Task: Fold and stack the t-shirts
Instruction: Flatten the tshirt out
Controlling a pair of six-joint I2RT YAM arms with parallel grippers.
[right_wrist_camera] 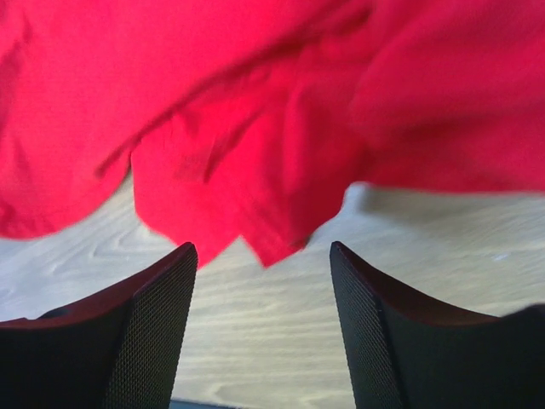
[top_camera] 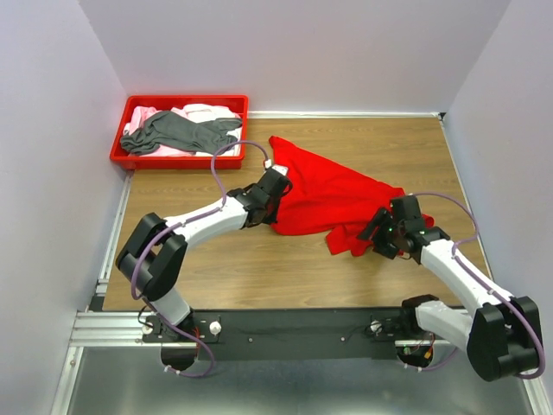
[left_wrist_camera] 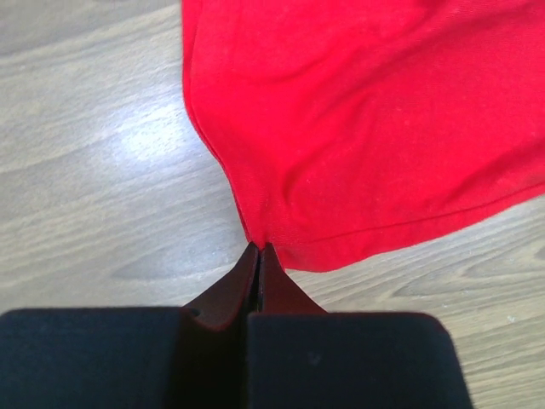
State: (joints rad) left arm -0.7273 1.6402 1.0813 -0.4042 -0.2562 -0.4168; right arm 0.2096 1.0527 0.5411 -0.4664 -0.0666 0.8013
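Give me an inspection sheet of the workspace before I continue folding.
Surface: brown wood-grain tabletop, no marks seen.
Job's things: bright red cloth t-shirt crumpled mid-table, unfolded; dark grey cloth shirt draped over pale pink and white shirts.
Clutter: rigid red plastic tray at far left, holding those shirts.
Grippers: left pincer shut on the red t-shirt's edge; right pincer open, hem just ahead, ungripped.
Cables: thin lilac cables loop off both arms.
Surroundings: plain pale walls on three sides; metal rail at the near edge.

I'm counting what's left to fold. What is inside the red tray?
A dark grey shirt lies on top of pale pink and white cloth in the red tray. How many pieces lie beneath it is covered.
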